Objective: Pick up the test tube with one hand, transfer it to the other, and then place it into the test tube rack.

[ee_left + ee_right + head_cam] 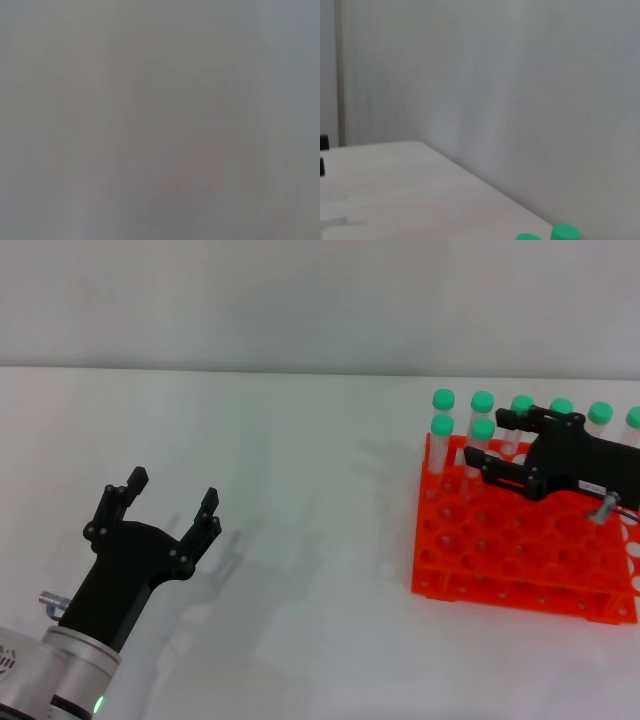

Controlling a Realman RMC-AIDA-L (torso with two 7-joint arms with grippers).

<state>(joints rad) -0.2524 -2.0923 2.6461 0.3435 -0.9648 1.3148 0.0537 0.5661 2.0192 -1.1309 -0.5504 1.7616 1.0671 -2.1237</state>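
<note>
The orange test tube rack [500, 560] stands at the right of the white table. Several green-capped test tubes stand upright in its far holes. One test tube [482, 430] stands in the second row, next to another tube [442, 426]. My right gripper [485, 437], black with a white label, hovers over the rack with its fingers open on either side of that tube. My left gripper [172, 495] is open and empty above the table at the near left. Two green caps [565, 233] show in the right wrist view. The left wrist view shows only blurred grey.
The rack's near rows of holes [520, 540] hold nothing. The white table [300, 490] runs between the two grippers, with a pale wall behind it. A small dark shape [322, 150] sits at the edge of the right wrist view.
</note>
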